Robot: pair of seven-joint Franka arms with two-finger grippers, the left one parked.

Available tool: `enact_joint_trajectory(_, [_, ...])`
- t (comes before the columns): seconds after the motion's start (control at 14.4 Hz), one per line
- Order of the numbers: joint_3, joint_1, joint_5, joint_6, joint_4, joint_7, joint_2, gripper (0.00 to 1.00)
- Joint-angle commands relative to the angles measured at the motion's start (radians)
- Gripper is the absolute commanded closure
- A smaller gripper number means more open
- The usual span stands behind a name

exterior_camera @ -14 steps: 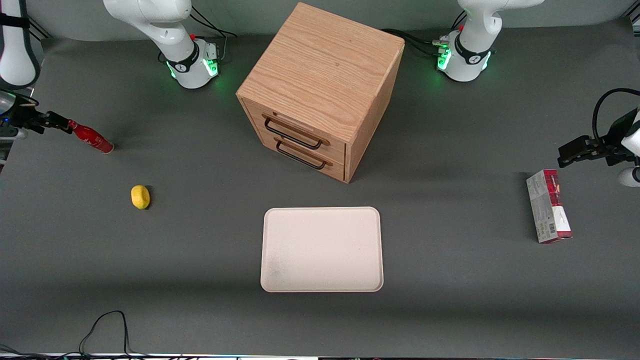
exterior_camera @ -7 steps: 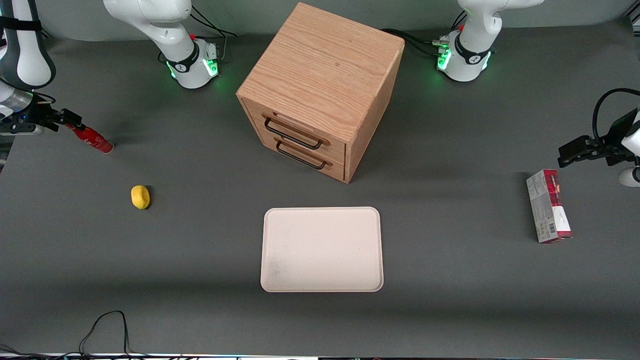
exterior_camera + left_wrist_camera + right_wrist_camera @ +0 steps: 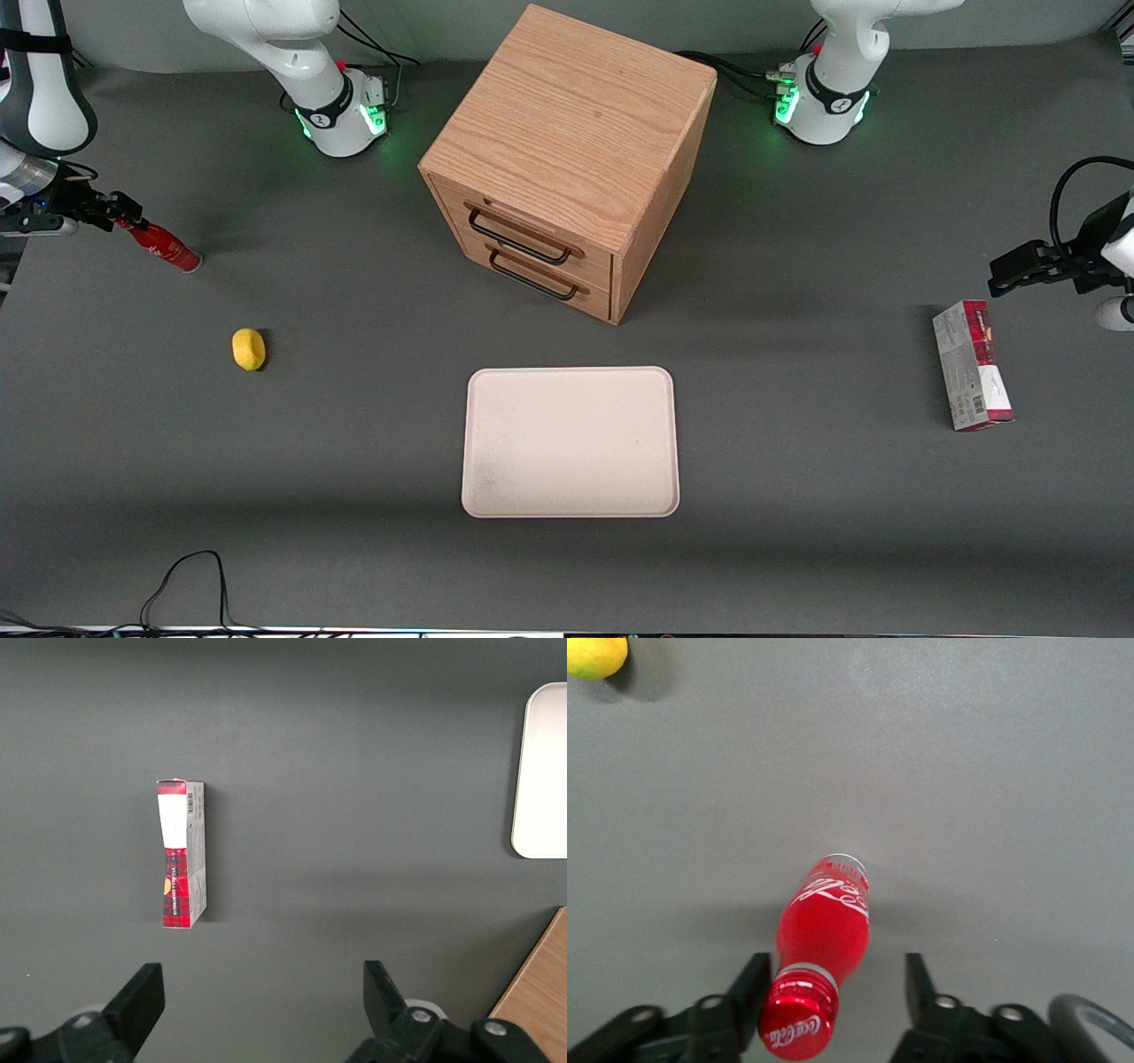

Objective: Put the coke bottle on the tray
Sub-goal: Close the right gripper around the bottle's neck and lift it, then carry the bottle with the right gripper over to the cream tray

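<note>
The coke bottle point(image 3: 166, 248) is a slim all-red bottle with a red cap, standing on the grey table at the working arm's end. My right gripper point(image 3: 127, 213) is at its cap. In the right wrist view the gripper point(image 3: 834, 967) is open, its two black fingers point(image 3: 749, 992) on either side of the bottle's neck and cap point(image 3: 799, 1020), with the cap close against one finger and a wide gap to the other. The cream-white tray point(image 3: 496, 496) lies flat nearer the front camera, in front of the cabinet.
A yellow lemon point(image 3: 249, 348) lies between the bottle and the tray, nearer the front camera than the bottle; it also shows in the right wrist view point(image 3: 594, 654). A wooden two-drawer cabinet point(image 3: 567, 133) stands mid-table. A red-and-white carton point(image 3: 972, 365) lies toward the parked arm's end.
My right gripper has moved in toward the bottle until its fingers stand around the cap. The bottle has stayed where it was.
</note>
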Motion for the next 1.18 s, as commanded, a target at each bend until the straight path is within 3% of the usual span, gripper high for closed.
enact_joint_trajectory(0.0, [-0.009, 0.009, -0.002, 0.012, -0.019, 0.005, -0.022, 1.0])
enact_joint_trajectory(0.21, [0.029, 0.014, 0.001, -0.002, -0.009, 0.105, -0.023, 1.0])
enact_joint_trajectory(0.35, [0.144, 0.013, 0.001, -0.055, 0.039, 0.206, -0.026, 1.0])
enact_joint_trajectory(0.49, [0.256, 0.013, 0.0, -0.208, 0.175, 0.321, -0.019, 1.0])
enact_joint_trajectory(0.83, [0.549, -0.004, 0.012, -0.729, 0.779, 0.536, 0.18, 1.0])
enact_joint_trajectory(1.04, [0.672, -0.026, 0.142, -0.928, 1.146, 0.629, 0.334, 1.0])
enact_joint_trajectory(1.11, [0.701, -0.023, 0.153, -0.986, 1.249, 0.646, 0.381, 1.0])
